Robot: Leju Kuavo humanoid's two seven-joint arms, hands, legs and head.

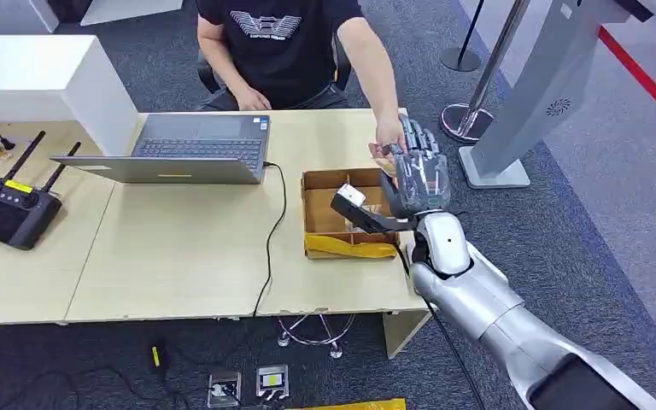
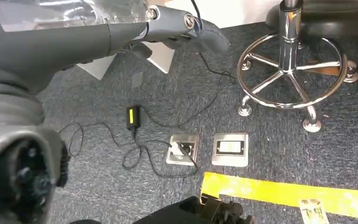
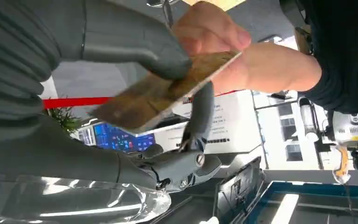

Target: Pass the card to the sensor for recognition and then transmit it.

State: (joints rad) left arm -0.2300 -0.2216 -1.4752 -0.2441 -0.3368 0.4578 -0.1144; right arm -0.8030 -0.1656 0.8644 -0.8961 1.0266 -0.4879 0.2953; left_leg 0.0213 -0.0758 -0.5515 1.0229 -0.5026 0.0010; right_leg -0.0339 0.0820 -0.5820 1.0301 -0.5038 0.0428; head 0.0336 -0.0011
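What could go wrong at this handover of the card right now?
The card is pinched by the right hand and by the person's hand at once; if the robot lets go late it may bend, or if early it may drop into the cardboard box below. The raised fingers are also close to the person's arm.

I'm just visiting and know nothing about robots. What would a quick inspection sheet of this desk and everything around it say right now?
Surface: light wooden desk, mostly bare at the front.
Job's things: brown card, pinched by the right hand and also gripped by a person's hand.
Clutter: open laptop, black radio with antennas, cardboard box.
Hands: right hand's fingers press on the card; left hand hangs over the floor, holding nothing.
Cables: black cable runs from the laptop over the desk edge to floor sockets.
Surroundings: grey carpet, chrome stool base, yellow floor tape.
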